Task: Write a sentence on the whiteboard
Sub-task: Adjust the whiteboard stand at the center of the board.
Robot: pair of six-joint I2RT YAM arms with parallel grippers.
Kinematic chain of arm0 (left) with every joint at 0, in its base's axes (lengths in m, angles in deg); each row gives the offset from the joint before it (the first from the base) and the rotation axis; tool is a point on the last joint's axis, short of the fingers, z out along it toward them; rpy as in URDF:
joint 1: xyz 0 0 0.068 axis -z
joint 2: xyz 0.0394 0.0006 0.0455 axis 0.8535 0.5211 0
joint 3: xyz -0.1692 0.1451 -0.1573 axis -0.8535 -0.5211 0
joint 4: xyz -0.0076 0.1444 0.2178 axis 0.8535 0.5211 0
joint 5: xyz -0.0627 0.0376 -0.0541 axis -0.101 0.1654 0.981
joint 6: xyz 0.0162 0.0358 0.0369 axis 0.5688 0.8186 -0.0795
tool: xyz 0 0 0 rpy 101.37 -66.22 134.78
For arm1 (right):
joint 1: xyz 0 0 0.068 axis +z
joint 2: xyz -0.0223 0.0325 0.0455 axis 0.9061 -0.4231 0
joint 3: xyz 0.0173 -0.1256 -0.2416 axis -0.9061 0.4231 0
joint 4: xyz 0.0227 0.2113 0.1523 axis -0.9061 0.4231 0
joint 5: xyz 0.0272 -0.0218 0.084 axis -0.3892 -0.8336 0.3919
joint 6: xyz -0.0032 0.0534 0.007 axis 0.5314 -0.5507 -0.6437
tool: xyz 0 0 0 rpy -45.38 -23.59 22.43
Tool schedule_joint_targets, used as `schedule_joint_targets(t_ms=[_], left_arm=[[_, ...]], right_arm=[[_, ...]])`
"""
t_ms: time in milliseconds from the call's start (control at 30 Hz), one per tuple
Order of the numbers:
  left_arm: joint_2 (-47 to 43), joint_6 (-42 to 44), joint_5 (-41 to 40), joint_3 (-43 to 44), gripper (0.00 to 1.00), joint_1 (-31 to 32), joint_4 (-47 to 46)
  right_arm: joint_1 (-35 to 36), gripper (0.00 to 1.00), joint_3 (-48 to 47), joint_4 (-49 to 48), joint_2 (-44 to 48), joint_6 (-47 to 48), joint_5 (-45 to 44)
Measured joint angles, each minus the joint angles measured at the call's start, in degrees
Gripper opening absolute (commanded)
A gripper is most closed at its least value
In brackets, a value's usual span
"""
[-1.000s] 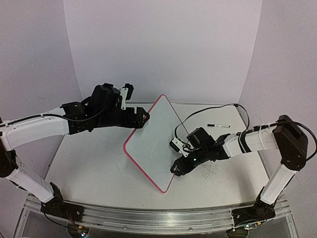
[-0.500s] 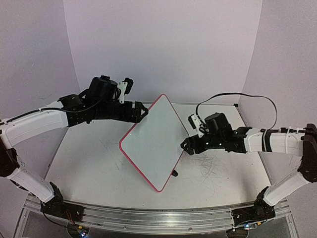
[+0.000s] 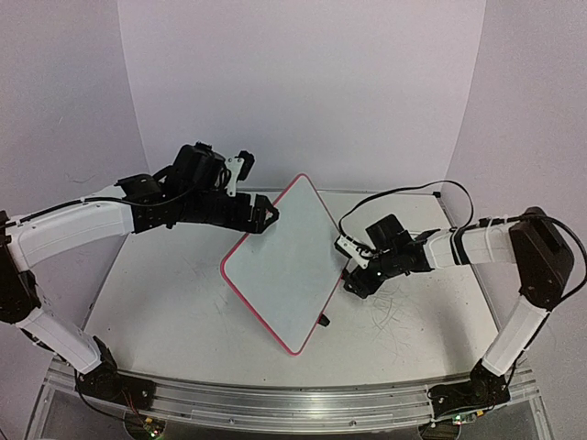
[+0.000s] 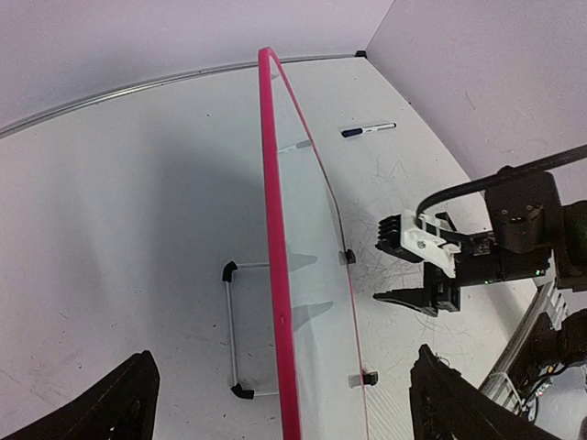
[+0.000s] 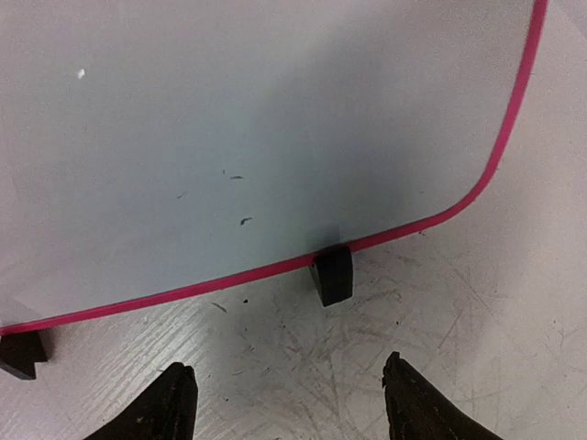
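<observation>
The whiteboard (image 3: 280, 275) is seen propped at a tilt on its wire stand (image 4: 231, 330), approx. mid-table (image 3: 156, 293), between the two arms. Its pink-red frame is turned so that one corner points to the back wall. The white face is shown plain, w/ only a few small dark specks in the right wrist view. Black feet of the stand, e.g. one (image 5: 332, 275), are seen under the board's lower edge, resting on the scratched tabletop.

L gripper (image 3: 266, 215) is held at the board's upper left edge, above the table. Its fingers (image 4: 119, 408) are spread wide, w/ the board's top rim seen edge-on between them. No contact w/ the frame can be made out, and nothing is gripped.

R gripper (image 3: 351, 280) is held low, just beside the board's right edge, facing the board's front. Its fingers (image 5: 174, 403) are also parted wide. Only bare tabletop is seen between them, in front of the board's lower rim. Nothing is held.

A pen (image 4: 369, 130) is seen lying flat on the table, well apart from the board, to the back right of it.
</observation>
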Motion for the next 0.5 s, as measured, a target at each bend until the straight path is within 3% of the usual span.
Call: schedule_joint_targets(t_ms=[267,500], left_arm=[[0.1,1.3,0.5,0.0,0.98,0.0,0.0],[-0.2,1.5,1.8,-0.2,0.98,-1.6,-0.3]], right_arm=[[-0.8,0.59,-6.5,-0.2,-9.6,0.3,-0.7],[-1.3,0.38,-11.3,2.1,-12.7,-1.9,2.1]])
